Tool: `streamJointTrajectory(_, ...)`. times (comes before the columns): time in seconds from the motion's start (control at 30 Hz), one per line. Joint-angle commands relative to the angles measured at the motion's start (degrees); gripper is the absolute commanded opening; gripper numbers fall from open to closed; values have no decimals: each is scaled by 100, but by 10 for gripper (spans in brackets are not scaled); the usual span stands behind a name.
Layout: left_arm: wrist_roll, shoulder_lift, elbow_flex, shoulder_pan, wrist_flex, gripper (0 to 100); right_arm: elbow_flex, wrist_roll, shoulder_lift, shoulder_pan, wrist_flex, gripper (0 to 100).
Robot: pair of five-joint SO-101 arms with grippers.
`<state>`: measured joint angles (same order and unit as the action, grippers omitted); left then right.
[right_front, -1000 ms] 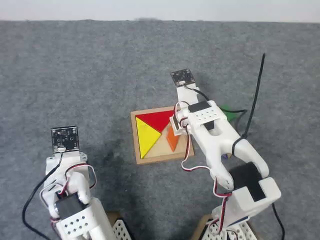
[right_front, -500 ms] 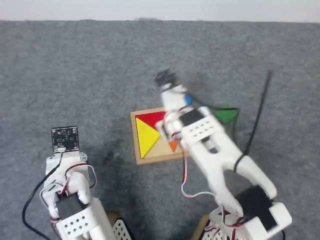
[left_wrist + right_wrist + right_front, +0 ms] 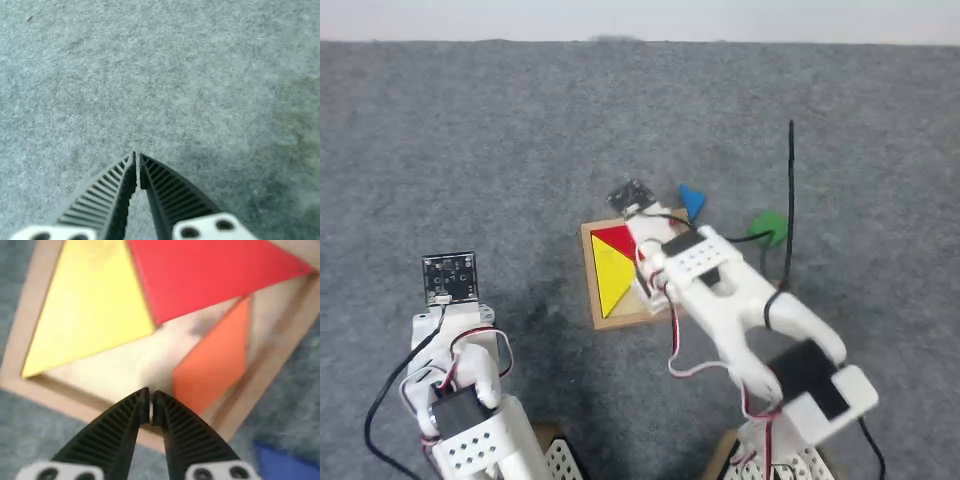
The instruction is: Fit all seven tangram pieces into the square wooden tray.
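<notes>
The square wooden tray [image 3: 588, 290] lies mid-table, with my right arm [image 3: 705, 270] across most of it. A yellow triangle [image 3: 610, 275] and a red triangle [image 3: 615, 238] lie inside. In the right wrist view the yellow triangle [image 3: 90, 305], the red triangle [image 3: 210, 270] and an orange piece [image 3: 215, 360] sit in the tray [image 3: 277, 355]. My right gripper [image 3: 150, 392] is shut and holds nothing, its tips over bare tray floor beside the orange piece. A blue piece [image 3: 692, 200] and a green piece [image 3: 770, 228] lie on the carpet beyond the tray. My left gripper [image 3: 136, 155] is shut over bare carpet.
Grey carpet covers the whole table. My left arm [image 3: 455, 370] stays folded at the near left, far from the tray. A black cable [image 3: 790, 190] rises beside the green piece. The blue piece [image 3: 285, 460] lies just outside the tray's rim.
My right arm has swung left across the tray, so the orange piece is now hidden under it in the high view and the blue piece is uncovered. The left arm has not moved.
</notes>
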<state>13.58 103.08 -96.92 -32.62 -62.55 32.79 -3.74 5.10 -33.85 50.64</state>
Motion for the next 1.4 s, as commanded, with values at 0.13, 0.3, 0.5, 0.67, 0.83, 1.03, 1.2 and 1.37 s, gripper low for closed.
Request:
streamJointTrajectory(0.13, 70, 88, 48, 9, -18, 15, -835, -105, 330, 514, 75, 48)
streamJointTrajectory(0.3, 70, 88, 48, 9, -18, 15, -888, -26, -66, 479, -75, 50)
streamJointTrajectory(0.5, 70, 88, 48, 9, -18, 15, -352, 413, -1974, 505, -189, 52)
streamJointTrajectory(0.67, 70, 88, 48, 9, -18, 15, 791, 387, -3073, 1007, -910, 49)
streamJointTrajectory(0.83, 70, 88, 48, 9, -18, 15, 870, 114, -2316, 1455, -1024, 50)
streamJointTrajectory(1.03, 70, 88, 48, 9, -18, 15, -141, 62, -866, 1218, -681, 48)
streamJointTrajectory(1.2, 70, 88, 48, 9, -18, 15, -1046, 79, 127, 1165, -119, 48)
streamJointTrajectory(1.37, 70, 88, 48, 9, -18, 15, -1108, 88, 435, 1042, 84, 48)
